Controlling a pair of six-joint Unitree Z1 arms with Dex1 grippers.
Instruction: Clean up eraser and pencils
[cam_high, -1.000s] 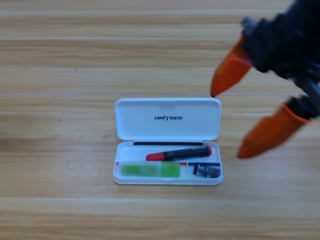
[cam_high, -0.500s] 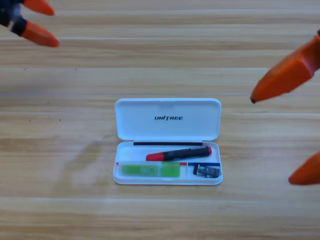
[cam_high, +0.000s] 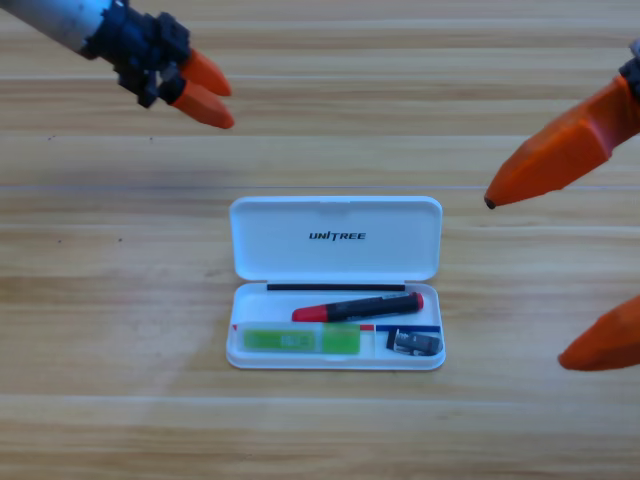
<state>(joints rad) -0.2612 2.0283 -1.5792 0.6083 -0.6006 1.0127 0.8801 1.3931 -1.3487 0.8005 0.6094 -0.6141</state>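
A white case (cam_high: 336, 215) lies open in the middle of the table, its lid flat toward the back. In its tray lie the black pencil with red ends (cam_high: 358, 307), the light-green pencil (cam_high: 301, 340) and, at the right end, the small dark eraser (cam_high: 414, 343). My left gripper (cam_high: 214, 98) has come in from the upper left and hovers behind and left of the case, its jaws a little apart and holding nothing. My right gripper (cam_high: 545, 272) is drawn back at the right edge, large and partly cut off, open and empty.
Bare wooden planks (cam_high: 120, 300) surround the case on all sides. The left arm's grey link (cam_high: 60, 20) crosses the upper left corner.
The left arm has reached in from the top left corner toward the middle. The right gripper withdrew to the right edge and now holds almost still. The case's contents are unmoved.
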